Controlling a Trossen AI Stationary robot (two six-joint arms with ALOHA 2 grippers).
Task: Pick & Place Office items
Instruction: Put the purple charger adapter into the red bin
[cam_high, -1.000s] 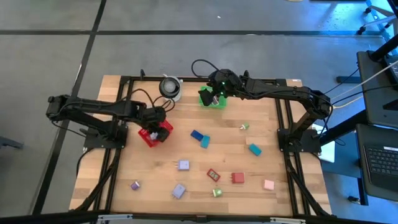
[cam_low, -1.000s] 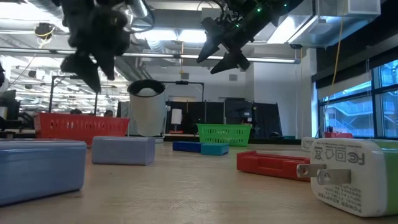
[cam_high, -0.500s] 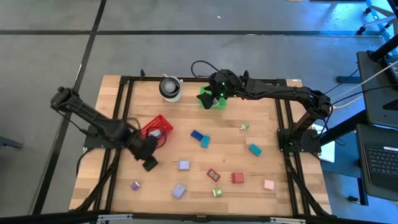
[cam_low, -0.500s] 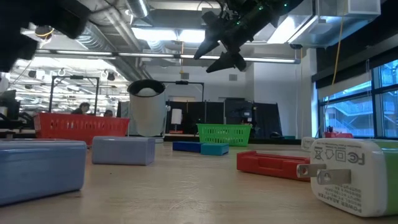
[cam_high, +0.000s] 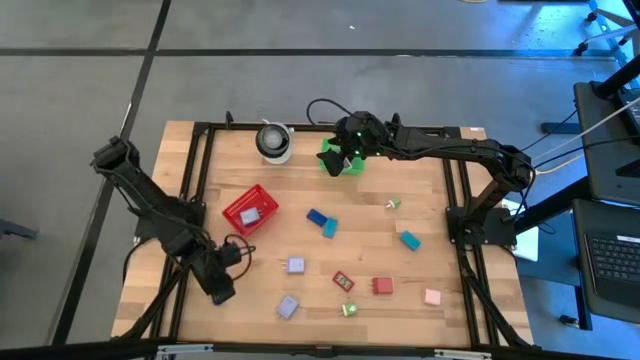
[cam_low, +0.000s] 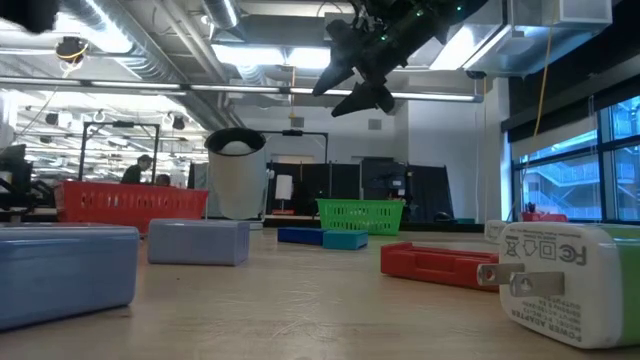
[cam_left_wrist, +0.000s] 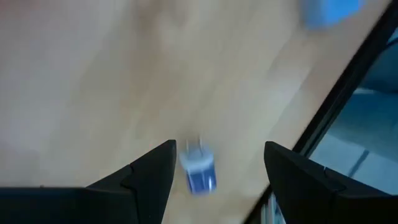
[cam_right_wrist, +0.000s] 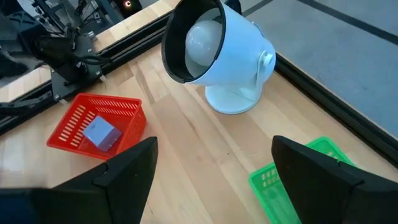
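Note:
Small office items lie scattered on the wooden table (cam_high: 270, 180): lavender blocks (cam_high: 295, 265) (cam_high: 287, 306), blue (cam_high: 317, 216), teal (cam_high: 409, 240), red (cam_high: 382, 286), pink (cam_high: 432, 296) and green (cam_high: 349, 309) pieces. My left gripper (cam_high: 218, 291) hangs open near the table's near-left corner. In its wrist view a tiny blue-lavender piece (cam_left_wrist: 199, 173) lies on the wood below, between its fingers (cam_left_wrist: 219, 149), untouched. My right gripper (cam_high: 340, 152) hovers open above the green basket (cam_high: 345, 165) at the far edge, holding nothing (cam_right_wrist: 214, 168).
The red mesh basket (cam_high: 250, 210) stands left of centre with a lavender block (cam_right_wrist: 99, 134) inside. A white round lamp-like object (cam_high: 273, 141) stands at the far edge beside the green basket (cam_right_wrist: 292, 180). Black frame rails (cam_high: 185, 230) run along the table's sides.
My left gripper has swung from above the red basket toward the table's near-left corner, sinking a little and rolling about its own axis. It now stands over the small purple piece there. The red basket is uncovered, with a lavender block showing in it.

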